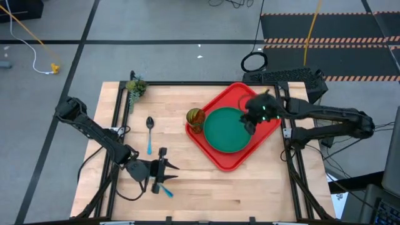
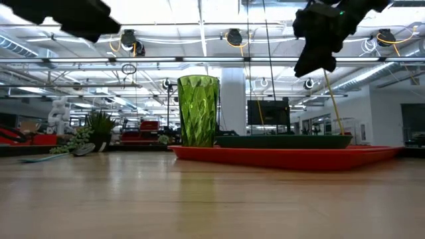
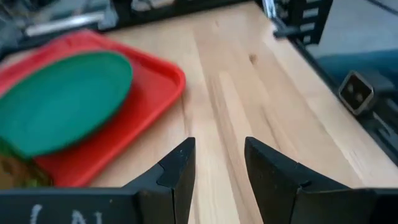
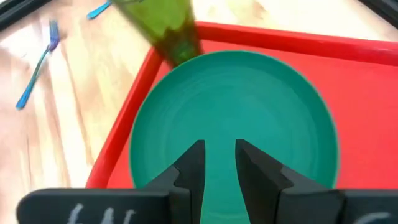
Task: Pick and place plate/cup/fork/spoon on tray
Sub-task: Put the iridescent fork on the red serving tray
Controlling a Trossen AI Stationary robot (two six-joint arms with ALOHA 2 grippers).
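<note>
- The tray (image 1: 220,159) lies on the desk (image 1: 187,187) right of centre, turned like a diamond. The plate (image 1: 228,130) rests flat inside it.
- The cup (image 1: 195,119) stands upright at about nine o'clock from the plate, at the tray's left corner. The low view shows it at the tray's left end, but whether its base is inside the rim or just off it cannot be told.
- The right claw (image 1: 252,119) hangs above the plate's edge at roughly two o'clock. The low view shows it well clear of the plate, high in the air. In the right wrist view its two fingers (image 4: 189,171) stand a narrow gap apart with only the green plate showing between them; it holds and touches nothing.
- The spoon (image 1: 150,132) lies on the bare wood at nine o'clock from the tray, apart from it, bowl toward the far edge of the desk.
- The left claw (image 1: 164,170) sits near the front of the desk, at about seven o'clock from the tray. In the left wrist view its fingers (image 3: 177,171) are parted by a moderate gap, with bare wood between them and nothing gripped.
- In the high view the fork (image 1: 165,189) shows only as a light-blue handle end poking out just beside the left claw, at its five o'clock; whether they touch cannot be told.
- A small plant (image 1: 135,88) sits at the desk's far left corner.
</note>
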